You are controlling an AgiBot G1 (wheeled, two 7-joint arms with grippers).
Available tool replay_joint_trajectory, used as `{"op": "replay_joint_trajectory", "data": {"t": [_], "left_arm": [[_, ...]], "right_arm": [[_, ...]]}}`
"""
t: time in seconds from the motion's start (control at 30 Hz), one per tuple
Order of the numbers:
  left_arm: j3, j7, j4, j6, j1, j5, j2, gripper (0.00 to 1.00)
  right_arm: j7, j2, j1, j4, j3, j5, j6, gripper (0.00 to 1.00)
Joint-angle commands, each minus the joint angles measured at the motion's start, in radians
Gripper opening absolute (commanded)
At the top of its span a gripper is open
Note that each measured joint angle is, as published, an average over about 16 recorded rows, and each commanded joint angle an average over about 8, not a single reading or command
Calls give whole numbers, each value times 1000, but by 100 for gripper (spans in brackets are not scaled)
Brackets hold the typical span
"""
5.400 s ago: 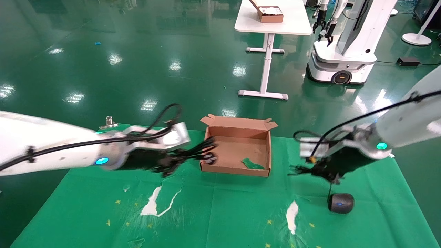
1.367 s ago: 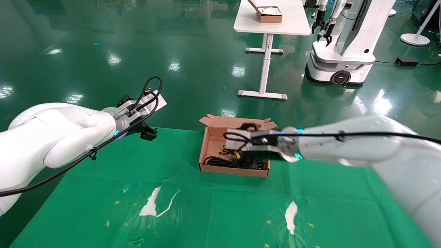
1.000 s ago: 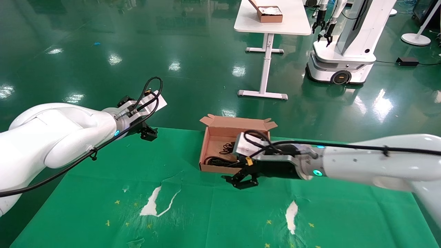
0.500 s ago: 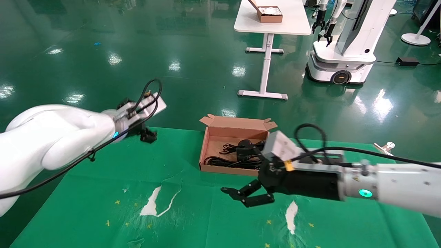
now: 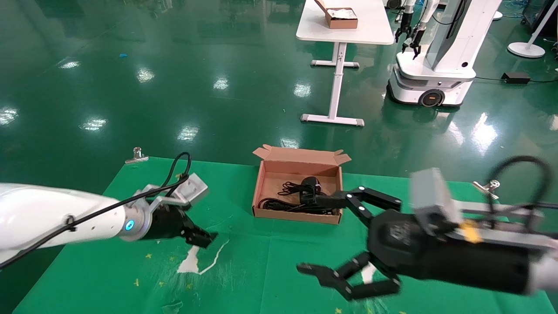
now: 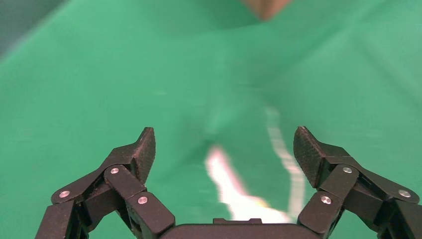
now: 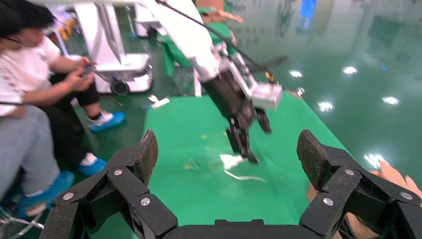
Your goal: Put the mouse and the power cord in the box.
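The box (image 5: pixel 297 215) sits at the centre of the head view on the green-covered desk (image 5: pixel 270 270), its small flaps along the far edge. Inside lies the power cord (image 5: pixel 287 201) in loose black loops along the near wall, with the mouse (image 5: pixel 310 183), a small dark oval, toward the far middle of the box among thin tangled wire. Both appear to rest wholly within the low walls.

Judging by their look, the cord is thick and springy and may push its loops up over the rim; the chunky plug would give the firmest hold, though it cannot be picked out among the tangle here. The mouse looks light, smooth and rounded, best gripped across its sides, and its thin wire is limp and apt to snag.

In the lower right of the frame the right gripper (image 5: pixel 348 244) hangs above the desk, just beside the box's near right corner, its fingers (image 7: pixel 144 154) spread wide and holding nothing. In the lower left the left gripper (image 5: pixel 201 236) points down at the cloth by a white tear (image 5: pixel 192 261), well apart from the box, its fingers (image 6: pixel 143 149) also spread wide and holding nothing.

With both items in the box, the task appears complete.
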Motion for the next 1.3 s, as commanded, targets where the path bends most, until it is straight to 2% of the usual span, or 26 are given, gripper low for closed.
{"op": "replay_joint_trajectory", "data": {"t": [0.03, 0.23, 0.4, 1.3], "left_arm": [[-36, 37, -19, 28, 23, -56, -20, 100], [-144, 147, -76, 114, 93, -224, -81, 100], [-234, 238, -123, 184, 152, -364, -131, 100], [-715, 727, -376, 562, 463, -1110, -401, 100]], "right_arm": [[10, 25, -22, 26, 27, 33, -27, 100], [39, 99, -86, 99, 106, 129, -106, 100], [51, 128, -112, 128, 137, 167, -138, 100], [50, 130, -112, 129, 136, 170, -139, 100]]}}
